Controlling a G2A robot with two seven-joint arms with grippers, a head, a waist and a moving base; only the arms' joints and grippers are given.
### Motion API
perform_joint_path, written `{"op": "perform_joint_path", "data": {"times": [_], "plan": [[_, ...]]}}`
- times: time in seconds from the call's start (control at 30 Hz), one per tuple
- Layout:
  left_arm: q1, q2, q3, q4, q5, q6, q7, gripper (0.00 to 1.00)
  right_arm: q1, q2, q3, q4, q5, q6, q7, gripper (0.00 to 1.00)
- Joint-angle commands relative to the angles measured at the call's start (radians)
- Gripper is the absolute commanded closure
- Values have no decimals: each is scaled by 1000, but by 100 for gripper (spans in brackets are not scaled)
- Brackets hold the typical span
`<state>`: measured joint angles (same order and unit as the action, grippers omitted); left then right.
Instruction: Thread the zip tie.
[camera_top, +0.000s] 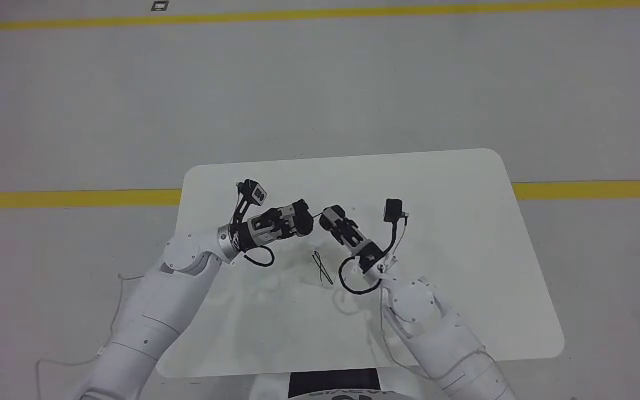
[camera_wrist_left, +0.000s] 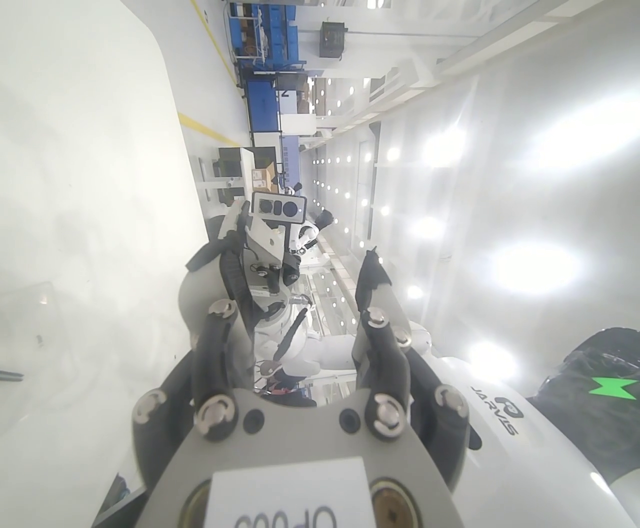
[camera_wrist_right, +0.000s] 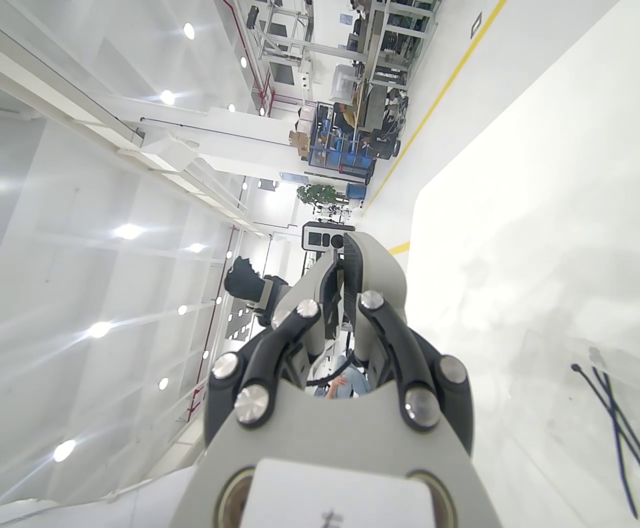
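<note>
Several black zip ties (camera_top: 320, 268) lie crossed on the white table (camera_top: 460, 200), just in front of the two grippers. They also show in the right wrist view as zip ties (camera_wrist_right: 610, 400), and one tip (camera_wrist_left: 10, 375) shows in the left wrist view. My left gripper (camera_top: 303, 218) (camera_wrist_left: 300, 260) hovers over the table's middle, open, with nothing between its fingers. My right gripper (camera_top: 328, 217) (camera_wrist_right: 342, 255) faces it tip to tip, its fingers shut together. I cannot tell whether it holds a tie.
The table's rounded far edge (camera_top: 350, 158) lies beyond the grippers. Yellow floor lines (camera_top: 90, 198) run past the table. Bare tabletop spreads to the right (camera_top: 480, 280) and in front.
</note>
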<state>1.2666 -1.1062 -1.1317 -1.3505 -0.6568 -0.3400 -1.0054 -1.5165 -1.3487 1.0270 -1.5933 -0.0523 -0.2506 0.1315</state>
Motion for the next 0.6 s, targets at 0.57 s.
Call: {"op": "perform_joint_path", "data": {"times": [0.57], "plan": [[-5, 1, 6, 6, 18, 0, 5, 67, 3, -1, -10, -1, -60, -26, 1, 100]]}}
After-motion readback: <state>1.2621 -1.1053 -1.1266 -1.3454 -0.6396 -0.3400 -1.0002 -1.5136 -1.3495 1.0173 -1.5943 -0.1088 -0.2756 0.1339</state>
